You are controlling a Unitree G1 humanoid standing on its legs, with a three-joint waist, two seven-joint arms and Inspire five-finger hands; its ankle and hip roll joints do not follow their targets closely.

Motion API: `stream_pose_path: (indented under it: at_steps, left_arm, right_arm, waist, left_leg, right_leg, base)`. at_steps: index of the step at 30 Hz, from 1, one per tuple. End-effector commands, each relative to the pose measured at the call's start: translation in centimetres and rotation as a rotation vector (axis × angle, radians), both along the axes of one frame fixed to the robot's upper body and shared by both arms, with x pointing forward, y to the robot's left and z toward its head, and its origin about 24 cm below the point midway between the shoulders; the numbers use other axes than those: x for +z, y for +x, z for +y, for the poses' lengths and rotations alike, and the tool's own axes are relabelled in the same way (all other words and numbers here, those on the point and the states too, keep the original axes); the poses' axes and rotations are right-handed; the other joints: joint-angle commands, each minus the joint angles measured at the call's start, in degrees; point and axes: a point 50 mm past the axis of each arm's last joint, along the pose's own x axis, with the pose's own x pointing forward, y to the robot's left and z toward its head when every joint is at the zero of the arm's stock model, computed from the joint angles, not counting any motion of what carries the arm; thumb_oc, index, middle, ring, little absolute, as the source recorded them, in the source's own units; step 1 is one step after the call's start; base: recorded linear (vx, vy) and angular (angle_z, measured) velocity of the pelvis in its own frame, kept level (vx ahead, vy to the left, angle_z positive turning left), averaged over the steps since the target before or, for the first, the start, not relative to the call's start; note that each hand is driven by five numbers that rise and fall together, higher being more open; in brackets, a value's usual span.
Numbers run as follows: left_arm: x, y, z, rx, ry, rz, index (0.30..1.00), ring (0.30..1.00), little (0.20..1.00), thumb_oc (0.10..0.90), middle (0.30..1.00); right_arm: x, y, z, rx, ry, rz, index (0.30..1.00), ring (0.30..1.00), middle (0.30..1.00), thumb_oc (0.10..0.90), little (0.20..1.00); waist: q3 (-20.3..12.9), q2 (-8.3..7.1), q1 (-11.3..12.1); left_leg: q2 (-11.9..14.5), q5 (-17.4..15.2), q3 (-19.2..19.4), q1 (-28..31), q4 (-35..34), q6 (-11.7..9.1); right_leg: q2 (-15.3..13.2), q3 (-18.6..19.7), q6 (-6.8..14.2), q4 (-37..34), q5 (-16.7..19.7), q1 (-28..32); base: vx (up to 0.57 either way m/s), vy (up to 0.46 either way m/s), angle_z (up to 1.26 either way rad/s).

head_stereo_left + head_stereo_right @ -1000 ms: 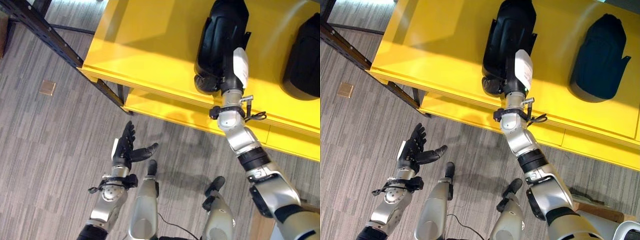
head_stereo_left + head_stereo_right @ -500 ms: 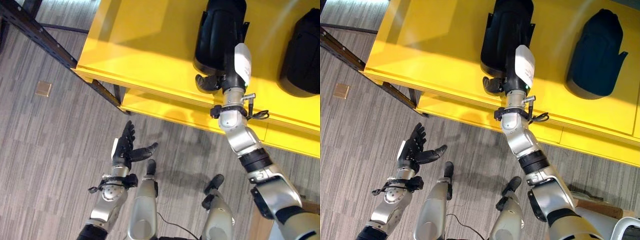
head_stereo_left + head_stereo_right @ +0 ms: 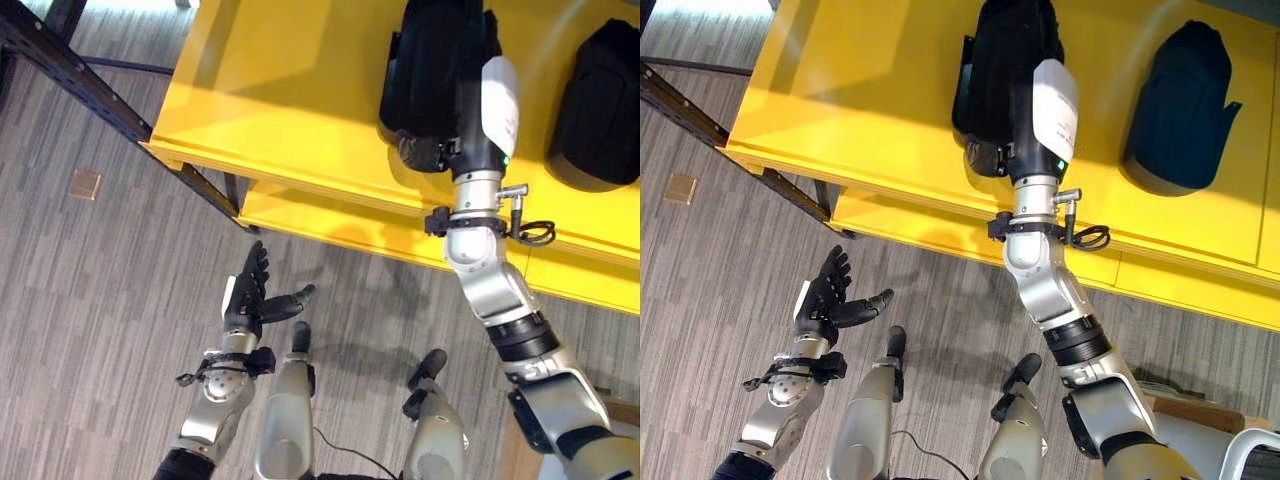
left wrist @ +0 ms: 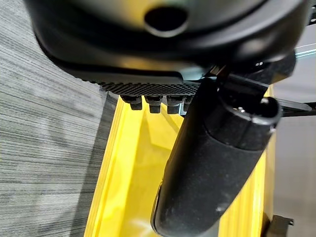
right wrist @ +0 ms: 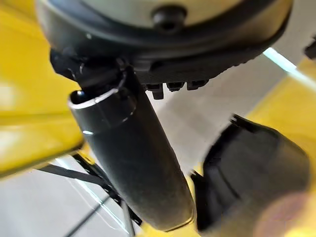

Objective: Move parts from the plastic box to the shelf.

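Right hand above glossy black moulded part, yellow shelf

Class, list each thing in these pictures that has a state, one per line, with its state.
Left hand: open, fingers spread, holding nothing, above the floor.
Right hand: raised above the near end of the black part, open.
Black part under the hand: lying on the yellow shelf.
Second black part: lying on the shelf, untouched.
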Motion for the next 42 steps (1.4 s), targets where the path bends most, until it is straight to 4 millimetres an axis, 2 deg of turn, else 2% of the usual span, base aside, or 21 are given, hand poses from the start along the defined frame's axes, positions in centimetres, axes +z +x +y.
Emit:
stream_pose_path:
  at_steps: [1,9,12,19,22,29,42]
  left_arm:
    - [3.7,-0.4,0.9,0.017,0.022,-0.2,1.0,1.0,1.0,0.9,1.0]
    - [3.0,-0.7,1.1,0.03,0.036,-0.17,1.0,1.0,1.0,0.9,1.0]
    - [2.2,-1.0,1.3,0.039,0.047,-0.138,1.0,1.0,1.0,0.9,1.0]
    - [1.7,-1.4,1.6,0.048,0.054,-0.118,1.0,1.0,1.0,0.9,1.0]
    - [1.2,-1.6,1.8,0.054,0.053,-0.099,1.0,1.0,1.0,0.9,1.0]
    - [1.0,-1.8,1.8,0.053,0.05,-0.092,1.0,1.0,1.0,0.9,1.0]
    - [0.9,-1.8,1.7,0.045,0.036,-0.095,1.0,1.0,1.0,0.9,1.0]
  right_arm:
    - [5.6,-4.1,0.7,0.083,-0.021,-0.368,1.0,1.0,1.0,0.9,1.0]
    - [4.3,-5.3,0.6,0.129,-0.026,-0.358,1.0,1.0,1.0,0.9,1.0]
    - [1.9,-6.0,0.6,0.199,-0.002,-0.281,1.0,1.0,1.0,0.9,1.0]
    - [-0.1,-6.4,0.1,0.259,0.058,-0.206,1.0,1.0,1.0,0.9,1.0]
    - [-1.8,-6.2,-0.5,0.277,0.096,-0.122,1.0,1.0,1.0,0.9,1.0]
    - [-3.7,-5.6,-1.1,0.243,0.028,-0.014,1.0,1.0,1.0,0.9,1.0]
    - [-6.7,-4.3,-1.6,0.194,-0.12,0.162,1.0,1.0,1.0,0.9,1.0]
  waist:
    - [-4.7,-2.03,-0.2]
    - [-6.2,-3.0,-1.3]
    - [-7.3,-3.73,-2.9]
    - [-7.9,-3.98,-4.1]
    - [-8.0,-4.1,-5.2]
    - [-7.8,-3.89,-6.2]
    - [-6.7,-2.93,-6.3]
  left_leg:
    - [2.0,-4.7,1.9,4.7,-2.8,1.1]
    - [2.7,-4.3,2.4,6.1,-3.8,0.7]
    - [3.8,-3.7,3.4,7.9,-5.4,0.2]
    - [4.7,-3.2,4.5,9.3,-6.3,-0.3]
    - [5.5,-2.8,5.5,10.4,-6.9,-0.7]
    - [6.5,-2.1,6.6,11.6,-8.1,-1.3]
    - [7.3,-1.4,6.9,11.7,-8.7,-2.0]
  right_leg:
    - [-4.1,1.5,4.5,0.7,2.3,2.4]
    - [-3.2,1.8,4.4,-0.1,1.9,3.3]
    - [-2.0,2.3,4.3,-1.1,1.5,3.6]
    - [-1.2,3.2,4.1,-1.3,0.8,3.4]
    - [-0.5,4.2,4.0,-1.5,0.5,3.1]
    - [0.3,5.1,3.7,-1.5,-0.2,2.6]
    - [0.7,5.2,3.5,-0.9,-0.5,1.9]
  base:
    - [0.0,0.0,0.0]
    - [0.0,-0.005,-0.03]
    - [0.0,-0.03,-0.2]
    - [0.0,-0.017,-0.17]
    - [-0.01,-0.018,-0.14]
    - [-0.01,-0.021,-0.2]
    - [0.0,-0.013,-0.03]
